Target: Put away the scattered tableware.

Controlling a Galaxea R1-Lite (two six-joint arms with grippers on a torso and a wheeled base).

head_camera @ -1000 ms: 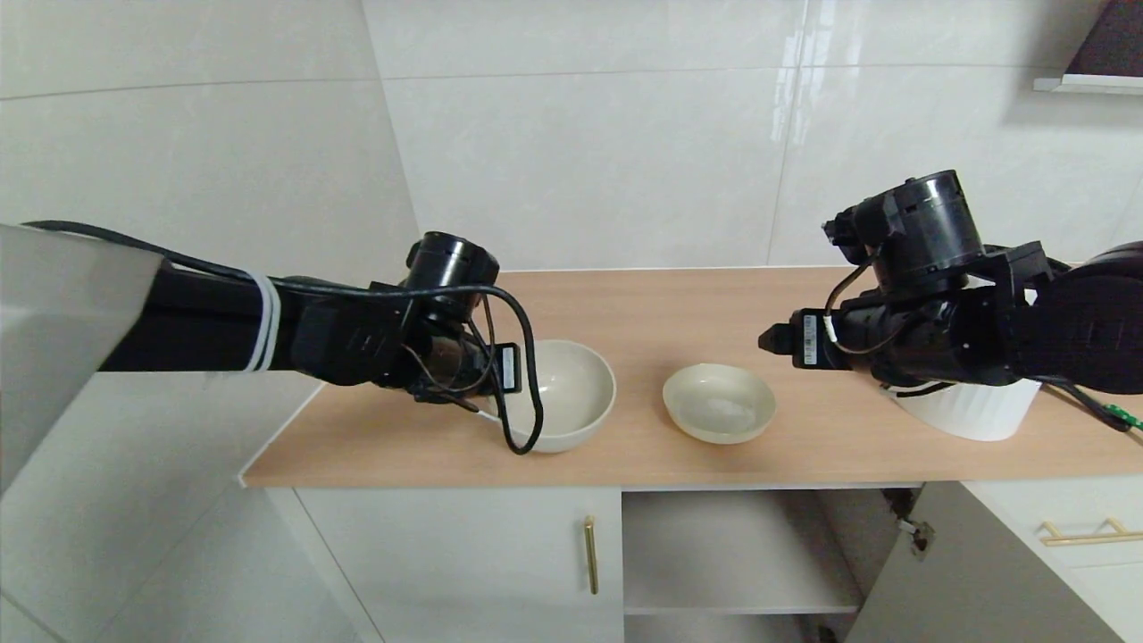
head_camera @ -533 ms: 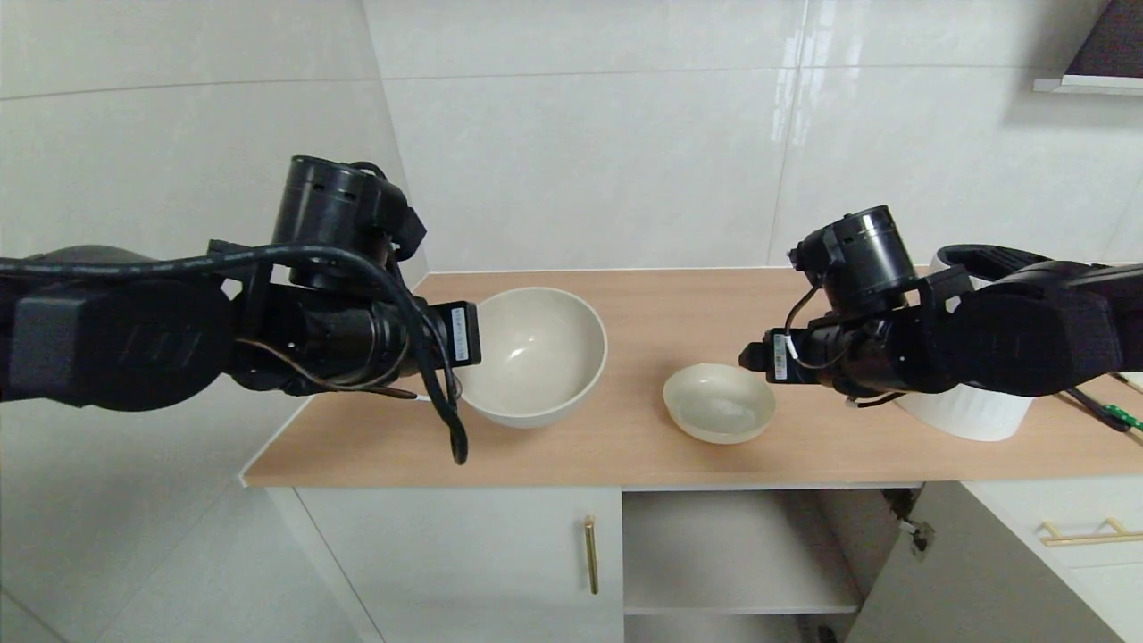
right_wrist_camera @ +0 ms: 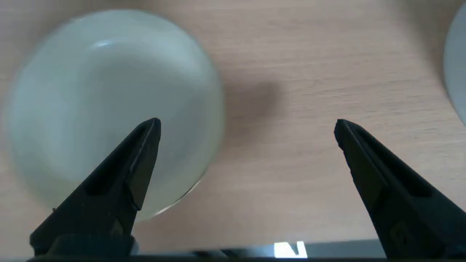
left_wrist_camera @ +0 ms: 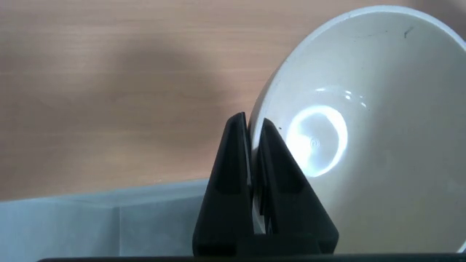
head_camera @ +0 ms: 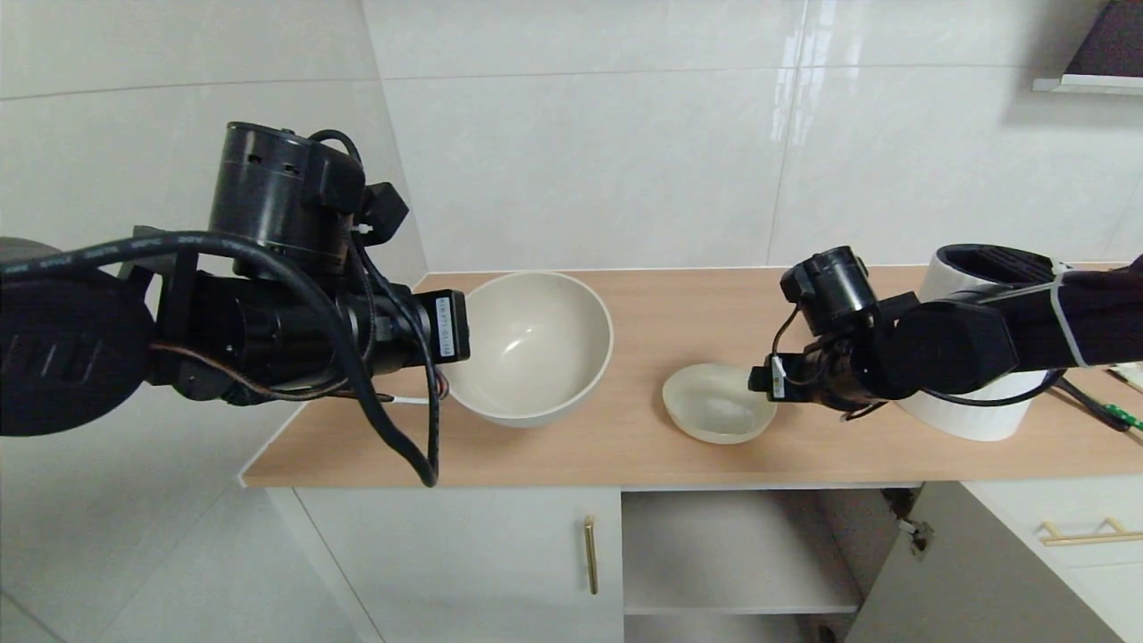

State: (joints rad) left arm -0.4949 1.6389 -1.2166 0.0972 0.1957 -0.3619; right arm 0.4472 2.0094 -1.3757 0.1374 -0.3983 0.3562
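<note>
Cream bowl (head_camera: 536, 344) clamped at rim by left gripper (left_wrist_camera: 253, 135), above counter (head_camera: 643, 446) left end. Small dish (head_camera: 719, 406) mid-counter; right gripper (right_wrist_camera: 246, 127) spread wide, empty, at dish edge. Step: grasping dish. Next, likely: lower, pinch rim.

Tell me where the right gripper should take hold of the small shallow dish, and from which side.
Probably grip the small shallow dish by its rim on the robot's right side, coming from above, one finger inside, one outside. It sits upright with a thin raised rim, and the open right gripper hangs above that edge.
</note>
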